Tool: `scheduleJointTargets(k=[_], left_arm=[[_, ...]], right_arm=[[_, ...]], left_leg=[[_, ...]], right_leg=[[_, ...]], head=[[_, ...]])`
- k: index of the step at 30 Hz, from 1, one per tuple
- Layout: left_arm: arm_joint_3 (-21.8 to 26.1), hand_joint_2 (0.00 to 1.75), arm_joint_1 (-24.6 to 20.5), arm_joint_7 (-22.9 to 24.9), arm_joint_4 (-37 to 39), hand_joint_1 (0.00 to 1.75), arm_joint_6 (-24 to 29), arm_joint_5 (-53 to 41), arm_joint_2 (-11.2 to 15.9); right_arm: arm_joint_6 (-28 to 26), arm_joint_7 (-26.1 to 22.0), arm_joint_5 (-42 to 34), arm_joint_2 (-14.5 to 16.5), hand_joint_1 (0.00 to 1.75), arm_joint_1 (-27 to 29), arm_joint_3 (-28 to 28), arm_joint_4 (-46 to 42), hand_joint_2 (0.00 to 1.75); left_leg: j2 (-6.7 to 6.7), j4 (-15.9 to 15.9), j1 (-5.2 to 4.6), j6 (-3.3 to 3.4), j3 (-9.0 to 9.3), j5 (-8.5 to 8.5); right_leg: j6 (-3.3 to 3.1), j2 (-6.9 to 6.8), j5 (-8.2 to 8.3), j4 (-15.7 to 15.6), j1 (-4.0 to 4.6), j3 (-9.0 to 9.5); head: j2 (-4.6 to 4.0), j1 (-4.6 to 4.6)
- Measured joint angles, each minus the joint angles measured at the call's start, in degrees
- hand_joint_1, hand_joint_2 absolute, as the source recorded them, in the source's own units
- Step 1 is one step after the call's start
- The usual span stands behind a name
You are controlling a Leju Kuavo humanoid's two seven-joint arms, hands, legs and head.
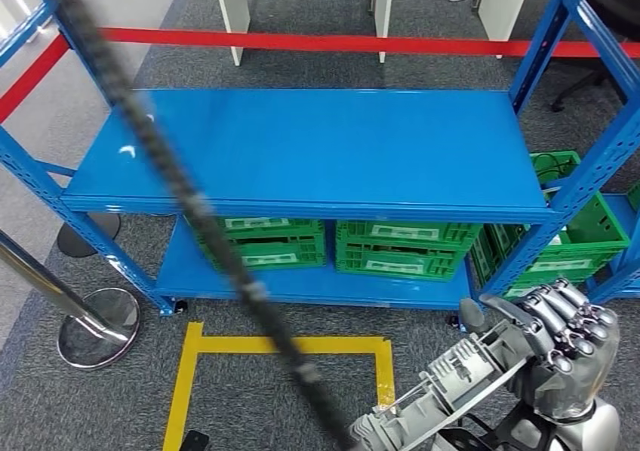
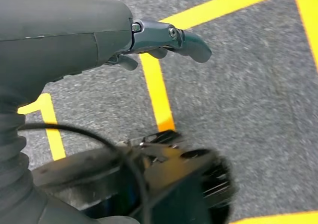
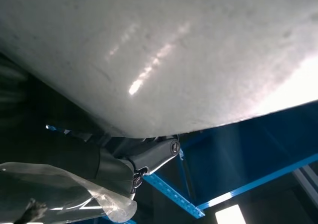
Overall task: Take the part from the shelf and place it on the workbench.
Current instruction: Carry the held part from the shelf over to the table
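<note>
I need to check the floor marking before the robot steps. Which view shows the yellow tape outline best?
The head view: the yellow tape outline on the grey carpet shows its whole far edge and both sides below the blue metal shelf. The left wrist view has blurred strips beyond the left hand. The right wrist view faces away.

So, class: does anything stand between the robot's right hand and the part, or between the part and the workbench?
Nothing separates them: the right hand already grips the grey part, fingers curled over it. The blue shelf stands directly ahead; the way to the workbench cannot be judged.
</note>
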Motion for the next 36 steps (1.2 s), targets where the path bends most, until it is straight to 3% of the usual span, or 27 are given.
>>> scheduleJointTargets(k=[1, 3, 5, 7, 8, 11, 12, 13, 14, 15, 16, 17, 18, 19, 20, 22, 23, 25, 27, 28, 29, 31, 33, 35, 36], left_arm=[[0.02, 1.75, -0.04, -0.1, 0.0, 0.0, 0.01, 0.04, 0.04], [0.06, 1.75, -0.13, -0.45, 0.0, 0.0, 0.12, 0.11, 0.09], [0.09, 1.75, -0.19, -0.87, 0.0, 0.0, 0.33, 0.17, 0.05], [0.18, 1.75, -0.13, -1.1, 0.0, 0.0, 0.57, 0.3, -0.04], [0.25, 1.75, -0.15, -1.19, 0.0, 0.0, 0.68, 0.37, -0.11], [0.4, 1.75, -0.5, -1.42, 0.0, 0.0, 0.84, 0.4, -0.44], [0.43, 1.75, -0.64, -1.42, 0.0, 0.0, 0.85, 0.39, -0.57], [0.45, 1.75, -0.75, -1.4, 0.0, 0.0, 0.85, 0.36, -0.68], [0.5, 1.75, -0.82, -1.35, 0.0, 0.0, 0.85, 0.32, -0.77], [0.58, 1.75, -0.85, -1.26, 0.0, 0.0, 0.9, 0.23, -0.84], [0.67, 1.75, -0.9, -1.14, 0.0, 0.0, 0.99, 0.13, -0.9], [0.77, 1.75, -0.95, -1.05, 0.0, 0.0, 1.14, 0.05, -0.98], [0.86, 1.75, -1.03, -0.99, 0.0, 0.0, 1.27, 0.02, -1.06], [0.93, 1.75, -1.18, -0.99, 0.0, 0.0, 1.29, 0.15, -1.15], [1.02, 1.75, -1.31, -1.01, 0.0, 0.0, 1.22, 0.3, -1.23], [1.22, 1.75, -1.41, -0.96, 0.0, 0.0, 1.03, 0.54, -1.3], [1.3, 1.75, -1.33, -0.91, 0.0, 0.0, 1.02, 0.54, -1.31], [1.35, 1.75, -1.15, -0.82, 0.0, 0.0, 1.07, 0.54, -1.25], [1.38, 1.75, -1.05, -0.82, 0.0, 0.0, 1.03, 0.52, -1.19], [1.39, 1.75, -0.99, -0.82, 0.0, 0.0, 0.99, 0.5, -1.15], [1.4, 1.75, -0.91, -0.83, 0.0, 0.0, 0.95, 0.49, -1.12], [1.4, 1.75, -0.76, -0.83, 0.0, 0.0, 0.91, 0.44, -1.03], [1.4, 1.75, -0.75, -0.82, 0.0, 0.0, 0.93, 0.39, -0.94], [1.4, 1.75, -0.73, -0.81, 0.0, 0.0, 0.98, 0.4, -0.87], [1.4, 1.75, -0.7, -0.81, 0.0, 0.0, 1.03, 0.43, -0.84]], right_arm=[[0.0, 0.01, -0.08, 0.0, 1.75, -0.18, 0.23, 0.28, 1.75], [0.0, 0.01, -0.31, 0.0, 1.75, -0.57, 0.66, 0.72, 1.75], [0.0, -0.03, -0.58, 0.0, 1.75, -1.07, 1.1, 1.12, 1.75], [0.0, -0.04, -0.76, -0.01, 1.75, -1.5, 1.46, 1.51, 1.75], [0.0, -0.04, -0.72, -0.01, 1.75, -1.77, 1.62, 1.69, 1.75], [0.0, 0.25, -0.39, -0.03, 1.75, -3.16, 2.4, 2.22, 1.75], [0.0, 0.49, -0.3, -0.04, 1.75, -3.59, 2.68, 2.4, 1.75], [0.0, 0.74, -0.2, -0.05, 1.75, -3.93, 2.91, 2.59, 1.75], [0.0, 0.97, -0.11, -0.07, 1.75, -4.2, 3.15, 2.79, 1.75], [0.0, 1.18, -0.05, -0.08, 1.75, -4.48, 3.45, 3.0, 1.75], [0.0, 1.32, -0.02, -0.09, 1.75, -4.81, 3.75, 3.2, 1.75], [0.0, 1.4, -0.01, -0.11, 1.75, -5.17, 4.06, 3.35, 1.75], [0.0, 1.41, 0.01, -0.13, 1.75, -5.56, 4.31, 3.47, 1.75], [0.0, 1.31, 0.17, -0.14, 1.75, -5.9, 4.51, 3.56, 1.75], [0.0, 1.1, 0.46, -0.15, 1.75, -6.11, 4.69, 3.65, 1.75], [0.0, 0.55, 1.2, -0.15, 1.75, -6.28, 4.96, 3.99, 1.75], [0.0, 0.33, 1.43, -0.14, 1.75, -6.29, 5.06, 4.18, 1.75], [0.01, 0.15, 1.58, -0.13, 1.75, -6.37, 5.14, 4.5, 1.75], [0.01, 0.13, 1.63, -0.13, 1.75, -6.34, 5.2, 4.79, 1.75], [0.01, 0.15, 1.63, -0.13, 1.75, -6.33, 5.26, 4.96, 1.75], [0.01, 0.17, 1.63, -0.13, 1.75, -6.32, 5.33, 5.12, 1.75], [0.0, 0.38, 1.71, -0.13, 1.75, -6.33, 5.43, 5.35, 1.75], [0.0, 0.73, 1.85, -0.14, 1.75, -6.34, 5.45, 5.44, 1.75], [0.0, 1.01, 1.97, -0.15, 1.75, -6.35, 5.51, 5.51, 1.75], [0.0, 1.1, 2.0, -0.15, 1.75, -6.37, 5.55, 5.55, 1.75]], left_leg=[[-0.07, -3.95, -0.02, 0.32, 2.89, 1.16], [-0.23, -12.19, -0.22, 0.95, 8.12, 1.25], [-0.32, -15.62, -0.56, 1.43, 9.76, 0.56], [-0.19, -15.88, -0.55, 2.19, 8.84, 1.56], [-0.05, -15.96, -0.5, 2.67, 8.15, 2.29], [0.3, -15.97, -0.71, 3.63, 5.47, 4.54], [0.35, -15.89, -0.84, 3.74, 4.47, 5.28], [0.39, -15.75, -0.94, 3.77, 3.41, 6.04], [0.4, -15.55, -1.0, 3.74, 2.31, 6.72], [0.4, -15.28, -1.04, 3.66, 1.28, 7.36], [0.39, -14.92, -1.06, 3.55, 0.39, 7.94], [0.19, -14.55, -1.15, 3.36, -0.41, 8.38], [-0.01, -14.21, -1.23, 3.09, -1.05, 8.84], [-0.21, -13.92, -1.29, 2.8, -1.6, 9.3], [-0.46, -13.81, -1.32, 2.47, -2.03, 9.79], [-0.79, -13.55, -1.19, 1.79, -2.66, 10.3], [-0.9, -12.82, -1.07, 1.36, -2.99, 9.37], [-0.9, -8.4, -0.69, 0.42, -4.21, 4.88], [-0.83, -1.37, -0.23, -0.38, -5.73, 0.58], [-0.75, 0.96, 0.01, -0.67, -5.87, -0.04], [-0.6, 1.43, 0.22, -0.88, -5.21, 0.39], [0.49, -4.09, 0.51, -1.02, -1.12, 3.36], [2.97, -10.78, 0.08, -0.47, 2.78, 5.06], [4.01, -13.01, -0.53, 0.5, 3.53, 4.85], [3.44, -13.35, -0.58, 1.07, 3.32, 4.81]], right_leg=[[0.15, 0.0, 0.57, 0.07, 0.02, -0.68], [0.71, 0.0, 1.66, 0.1, 0.1, -1.56], [1.51, -0.06, 2.8, -0.14, 0.01, -1.86], [2.24, -0.01, 2.95, -0.12, -0.16, -2.24], [2.46, 0.07, 1.41, 0.88, -0.19, -2.82], [2.64, 0.22, -7.14, 9.65, -0.13, -5.29], [2.66, 0.22, -8.65, 13.1, -0.06, -5.7], [2.67, 0.22, -8.74, 15.51, 0.02, -5.55], [2.6, 0.22, -7.57, 16.29, 0.12, -4.65], [2.43, 0.22, -5.72, 15.02, 0.21, -2.73], [2.16, 0.26, -4.36, 11.75, 0.31, 0.24], [1.88, 0.39, -4.09, 7.3, 0.44, 3.89], [1.63, 0.58, -4.74, 2.83, 0.53, 7.12], [1.43, 0.7, -5.87, -0.58, 0.65, 9.21], [1.25, 0.71, -6.68, -2.46, 0.78, 10.1], [0.54, 0.09, -6.59, -3.22, 0.67, 9.4], [0.12, -0.32, -6.18, -3.24, 0.57, 9.1], [-0.4, -1.19, -5.41, -3.3, 0.4, 8.49], [-0.47, -2.11, -4.79, -3.2, 0.4, 7.8], [-0.41, -2.64, -4.54, -3.09, 0.39, 7.57], [-0.32, -3.18, -4.35, -2.94, 0.38, 7.38], [-0.08, -4.24, -4.19, -2.5, 0.32, 7.2], [0.45, -5.35, -4.18, -2.06, 0.47, 6.8], [1.13, -6.49, -4.09, -1.84, 0.69, 6.51], [1.47, -7.08, -4.05, -1.82, 0.7, 6.5]], head=[[0.0, 0.0], [0.0, 0.03], [0.0, 0.07], [0.0, 0.1], [0.0, 0.2], [0.0, 0.51], [0.0, 0.51], [0.0, 0.51], [0.0, 0.51], [0.0, 0.5], [0.0, 0.5], [0.0, 0.53], [0.01, 0.52], [0.01, 0.53], [0.01, 0.54], [0.0, 0.55], [0.0, 0.44], [0.0, 0.15], [0.0, -0.02], [0.0, -0.01], [0.0, -0.02], [0.0, -0.04], [0.0, -0.06], [0.0, -0.06], [0.0, -0.04]])
